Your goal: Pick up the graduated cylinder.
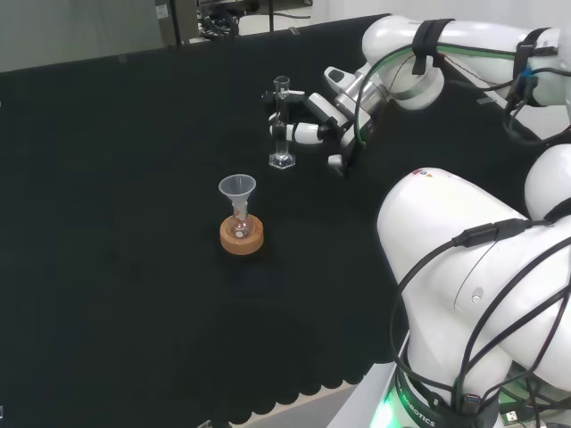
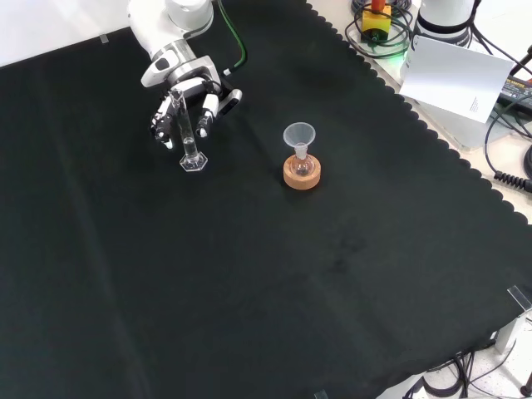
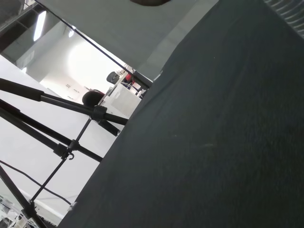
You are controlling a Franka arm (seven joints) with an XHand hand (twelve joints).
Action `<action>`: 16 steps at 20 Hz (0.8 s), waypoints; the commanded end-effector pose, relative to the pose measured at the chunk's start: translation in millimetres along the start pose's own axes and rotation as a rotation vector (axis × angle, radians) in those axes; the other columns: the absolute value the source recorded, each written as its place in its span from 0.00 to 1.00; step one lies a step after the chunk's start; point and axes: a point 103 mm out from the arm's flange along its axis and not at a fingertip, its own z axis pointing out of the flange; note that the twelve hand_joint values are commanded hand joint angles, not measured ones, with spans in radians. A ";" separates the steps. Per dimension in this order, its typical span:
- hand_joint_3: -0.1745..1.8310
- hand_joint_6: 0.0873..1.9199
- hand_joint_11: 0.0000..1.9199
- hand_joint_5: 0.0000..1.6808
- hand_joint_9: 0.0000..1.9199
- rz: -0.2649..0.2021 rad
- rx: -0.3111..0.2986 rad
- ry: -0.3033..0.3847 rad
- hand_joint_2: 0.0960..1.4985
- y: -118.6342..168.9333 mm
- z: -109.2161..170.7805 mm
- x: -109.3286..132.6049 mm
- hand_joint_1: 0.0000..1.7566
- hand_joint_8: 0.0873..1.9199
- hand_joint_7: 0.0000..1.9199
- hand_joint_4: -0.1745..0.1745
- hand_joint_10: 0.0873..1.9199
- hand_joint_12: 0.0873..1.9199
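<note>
Graduated cylinder (image 1: 281, 125): clear glass, upright on its hexagonal foot on the black cloth (image 1: 134, 223); long axis vertical. In the head view it stands left of the arm's links, beyond the flask.

Hand (image 1: 326, 120): black and white, at the cylinder's right side in the head view; in the front view directly behind it, toward the view's top. Fingers (image 2: 202, 125) reach to either side of the tube at mid-height. Whether they have closed on the glass cannot be told; the foot appears to rest on the cloth. Judgement: lift not yet begun; the grip must meet the tube crosswise to its upright axis, or the narrow cylinder may tip.

Small flask (image 1: 240, 226): on a cork ring (image 1: 242, 237), with a clear funnel (image 1: 237, 189) in its neck. Near the cylinder, apart from it and from the hand.
</note>
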 end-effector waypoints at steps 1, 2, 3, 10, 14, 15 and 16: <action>0.00 0.00 0.27 0.36 0.42 0.000 -0.001 0.008 0.65 -1.6 0.7 -0.9 0.58 0.26 0.29 0.43 0.20 0.63; 0.00 0.00 0.28 0.36 0.42 0.001 -0.001 0.011 0.65 -2.5 0.3 -1.5 0.58 0.26 0.29 0.43 0.20 0.63; 0.00 0.00 0.28 0.36 0.42 -0.002 -0.004 0.019 0.65 -4.6 -2.6 -2.8 0.58 0.26 0.29 0.43 0.20 0.63; 0.00 0.04 0.35 0.40 0.45 -0.008 0.000 0.023 0.66 -2.2 0.5 0.7 0.59 0.25 0.31 0.43 0.17 0.58; 0.00 0.06 0.38 0.41 0.48 -0.016 0.004 0.031 0.67 -3.1 0.1 0.9 0.59 0.25 0.33 0.42 0.15 0.56; 0.00 0.07 0.38 0.41 0.48 -0.016 0.005 0.033 0.67 -3.9 -0.9 0.4 0.59 0.25 0.33 0.42 0.15 0.56; 0.00 0.07 0.38 0.41 0.48 -0.017 0.004 0.033 0.67 -4.1 -1.2 0.1 0.59 0.25 0.33 0.42 0.15 0.56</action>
